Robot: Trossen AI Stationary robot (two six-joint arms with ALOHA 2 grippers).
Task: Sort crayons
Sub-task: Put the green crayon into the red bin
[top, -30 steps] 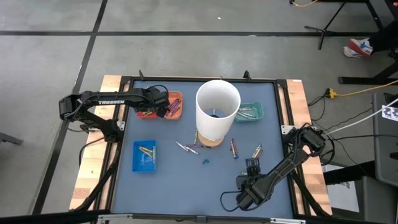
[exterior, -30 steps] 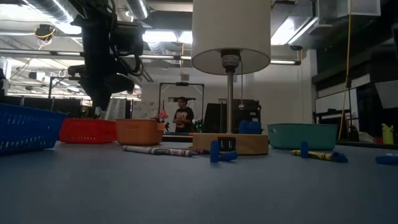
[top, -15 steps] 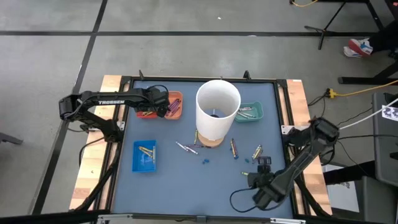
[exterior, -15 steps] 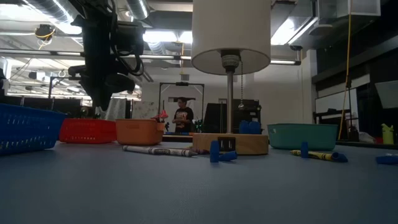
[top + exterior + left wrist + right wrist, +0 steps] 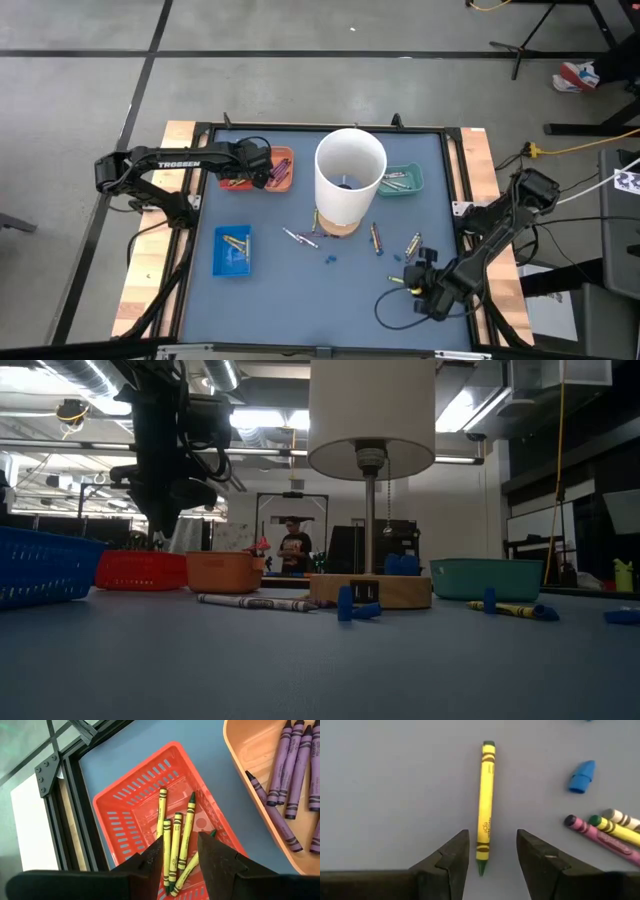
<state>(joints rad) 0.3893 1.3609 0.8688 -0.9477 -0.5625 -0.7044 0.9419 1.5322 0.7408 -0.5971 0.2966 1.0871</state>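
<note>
High view first: left gripper (image 5: 262, 163) hangs over the red tray (image 5: 236, 182) and orange tray (image 5: 281, 168) at the table's far left, arm stretched flat along the edge; right gripper (image 5: 422, 272) sits low at the near right, its arm folded back from the right rail; between them the white lampshade (image 5: 350, 175) stands mid-table, a teal tray (image 5: 405, 180) beside it and a blue tray (image 5: 232, 250) near the left edge; loose crayons (image 5: 376, 238) lie scattered on the blue table (image 5: 270, 300) in front of the lamp, too small from up here to sort by colour.

Low view: the lamp's wooden base (image 5: 370, 590) shows under the shade, mostly hidden from above; a wrapped crayon (image 5: 255, 601) lies just left of it; a dark arm drops in over the red tray, probably the left one; a person (image 5: 294, 548) stands in the room behind.

Left wrist view: now the tray contents are clear; yellow crayons (image 5: 174, 847) lie in the red tray, purple crayons (image 5: 287, 775) in the orange one; the fingers are parted, holding nothing, above the yellow ones.

Right wrist view: a single yellow crayon (image 5: 486, 802) lies flat on the table, its lower end between the spread fingers, not touching either; off to the side a blue cap (image 5: 582, 776) and a pink crayon (image 5: 597, 834) against another yellow one.
</note>
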